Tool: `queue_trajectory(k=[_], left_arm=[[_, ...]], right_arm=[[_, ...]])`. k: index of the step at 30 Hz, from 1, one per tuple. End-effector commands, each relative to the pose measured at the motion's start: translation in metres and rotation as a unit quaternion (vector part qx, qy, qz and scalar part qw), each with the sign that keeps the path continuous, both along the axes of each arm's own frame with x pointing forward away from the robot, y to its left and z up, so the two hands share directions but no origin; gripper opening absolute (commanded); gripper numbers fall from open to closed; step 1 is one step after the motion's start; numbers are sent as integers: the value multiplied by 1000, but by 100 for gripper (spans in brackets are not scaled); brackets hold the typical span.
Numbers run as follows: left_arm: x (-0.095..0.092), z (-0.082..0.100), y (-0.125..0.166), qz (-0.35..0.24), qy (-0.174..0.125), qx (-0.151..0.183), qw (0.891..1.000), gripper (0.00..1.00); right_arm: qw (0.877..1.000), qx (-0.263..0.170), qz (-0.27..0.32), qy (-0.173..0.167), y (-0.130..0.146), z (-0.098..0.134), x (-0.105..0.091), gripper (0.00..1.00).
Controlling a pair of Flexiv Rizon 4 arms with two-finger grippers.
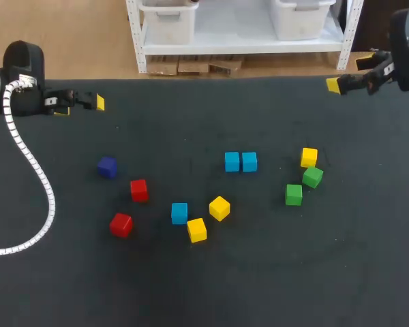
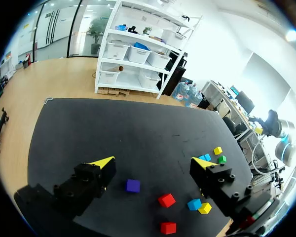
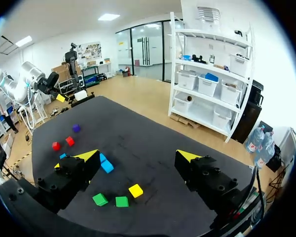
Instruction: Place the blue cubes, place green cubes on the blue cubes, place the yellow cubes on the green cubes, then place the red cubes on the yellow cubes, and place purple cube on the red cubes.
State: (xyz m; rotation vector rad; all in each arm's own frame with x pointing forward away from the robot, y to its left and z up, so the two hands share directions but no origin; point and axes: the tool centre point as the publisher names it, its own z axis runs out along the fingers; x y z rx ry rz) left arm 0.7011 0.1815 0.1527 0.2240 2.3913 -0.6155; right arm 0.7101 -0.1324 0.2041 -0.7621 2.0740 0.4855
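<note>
1. While the left gripper (image 1: 82, 105) and right gripper (image 1: 349, 73) are held spread, cubes are scattered unstacked on the table (image 1: 273, 279).
2. Two blue cubes (image 1: 232, 161) are seen touching; one green cube (image 1: 312, 177) is turned diagonally.

We are facing black matte tabletop (image 1: 259, 272); white metal shelving rack (image 1: 259, 46) standing behind on light wooden floor (image 1: 75, 41); ceiling light (image 3: 108, 17) glowing.

Left gripper (image 1: 80, 106): held at my far left, fingers spread wide apart. Right gripper (image 1: 349, 73): held at my far right, fingers likewise wide apart. Both point inward.
</note>
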Motion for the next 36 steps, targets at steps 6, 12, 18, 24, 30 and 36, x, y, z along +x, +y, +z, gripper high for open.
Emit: queue_trajectory(k=[6, 12, 18, 24, 30, 36], left_arm=[[-1, -2, 2, -3, -4, -5, 1000, 100], [-1, -2, 2, -3, -4, -5, 1000, 100], [-1, -2, 2, -3, -4, -5, 1000, 100], [-15, 39, -1, -79, -25, 107, 991, 100], [-45, 48, -45, -208, 33, 221, 952, 100], [-80, 43, -96, -340, 39, 352, 871, 100]], right_arm=[[1000, 0, 0, -1, 0, -1, 1, 100], [1000, 0, 0, -1, 0, -1, 1, 100], [1000, 0, 0, -1, 0, -1, 1, 100], [1000, 0, 0, -1, 0, -1, 1, 100], [1000, 0, 0, -1, 0, -1, 1, 100], [1000, 0, 0, -1, 0, -1, 1, 100]])
